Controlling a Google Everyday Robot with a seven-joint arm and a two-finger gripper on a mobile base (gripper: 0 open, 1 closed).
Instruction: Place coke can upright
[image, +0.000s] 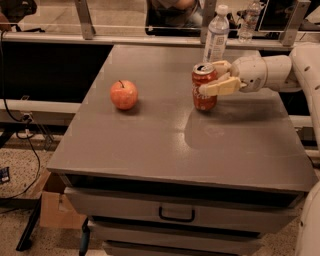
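In the camera view, the coke can (204, 89) stands upright on the gray tabletop (165, 145), toward the back right, just in front of a clear water bottle (216, 36). The gripper (210, 78) is at the can's right side, and its jaws are opening around the can, one in front and one behind. A red apple (124, 94) sits well apart to the left.

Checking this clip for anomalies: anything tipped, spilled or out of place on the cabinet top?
Nothing stands out. The coke can stands upright on the cabinet top, the hand letting go of it at the right; apple and water bottle look normal.
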